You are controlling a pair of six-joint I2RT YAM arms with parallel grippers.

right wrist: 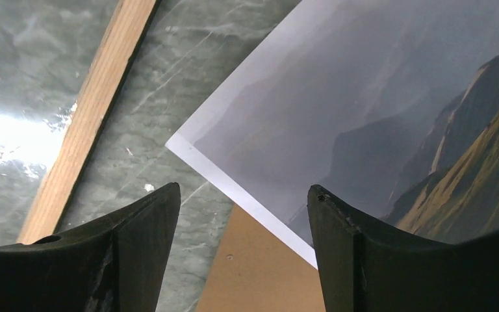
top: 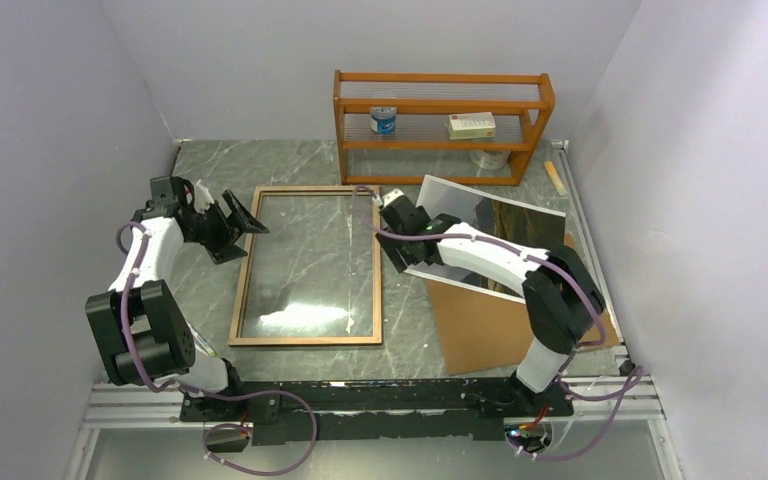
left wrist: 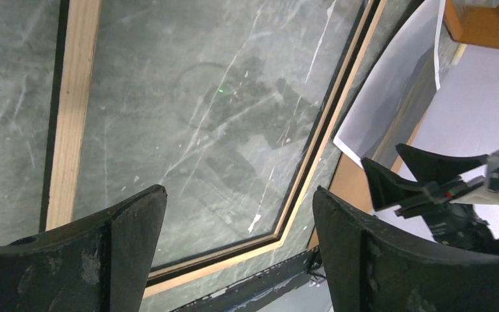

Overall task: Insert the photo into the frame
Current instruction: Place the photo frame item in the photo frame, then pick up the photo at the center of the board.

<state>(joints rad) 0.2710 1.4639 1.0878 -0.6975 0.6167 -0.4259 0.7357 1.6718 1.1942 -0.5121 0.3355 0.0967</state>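
Top external: frame (top: 305, 340) flat on the marble table (top: 210, 160), left of centre, light wood back facing up, glass showing the marble through it. Back-up makes sense, since the print goes in from behind. Its long axis runs near-to-far.

Photo (top: 455, 200) lies right of the frame, apart from it, picture side up. It rests partly on the brown cardboard backing sheet (top: 480, 330), and the right arm crosses over it. Its long axis runs roughly left-right, skewed, so about a quarter turn off the frame. The pale grey end points toward the frame and the tan hillside end toward the right.

Right wrist: right gripper (right wrist: 243, 195) is spread, nothing between the fingers. It hangs over the photo's near-left corner, where the white border overhangs the cardboard. Likely lining up for a corner or edge pickup; a thin glossy sheet lying flat will be hard to get under.

Left wrist: left gripper (left wrist: 240, 195) is wide apart and empty, over the frame's left side, looking across the glass. Probably placed to steady the frame.

Insertion not yet started.
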